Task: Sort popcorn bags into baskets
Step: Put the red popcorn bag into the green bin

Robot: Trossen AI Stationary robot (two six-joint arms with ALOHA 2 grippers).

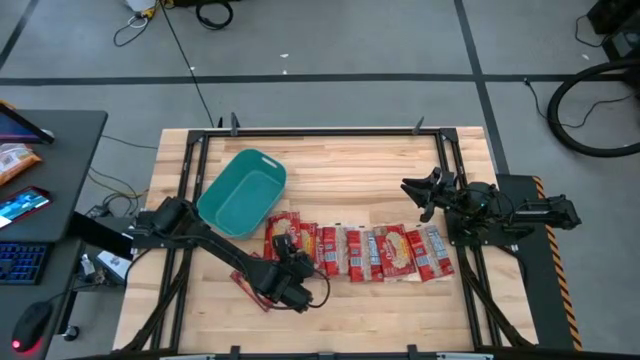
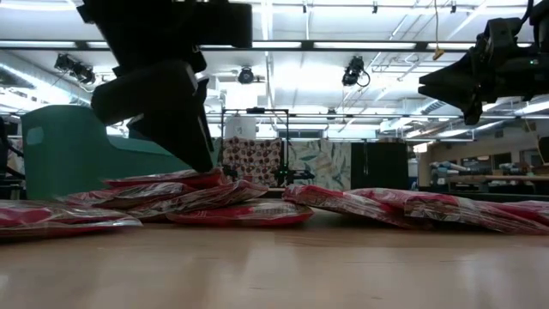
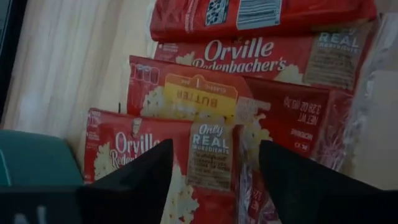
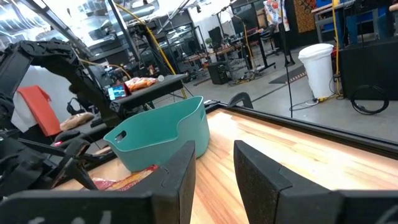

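Observation:
Several red popcorn bags (image 1: pixel 375 252) lie flat in an overlapping row across the middle of the wooden table, and one more (image 1: pixel 247 286) lies under my left arm. The teal basket (image 1: pixel 241 192) stands at the far left of the row, with nothing in it. My left gripper (image 3: pixel 214 180) is open and slants down over the row's left end. Its fingers stand either side of a bag showing its printed front (image 3: pixel 143 149). My right gripper (image 1: pixel 415 192) waits open above the table's right side and holds nothing. My left gripper comes down at a slant over the leftmost bags (image 2: pixel 171 180), its fingertips (image 2: pixel 204 161) right at the top bag. Whether they touch it, I cannot tell.
Black frame rails (image 1: pixel 190 160) run along the table's left, right and far edges. Bare wood (image 1: pixel 380 320) lies between the bags and the near edge. A dark desk (image 1: pixel 40 200) with a keyboard and a mouse stands beyond the table's left edge.

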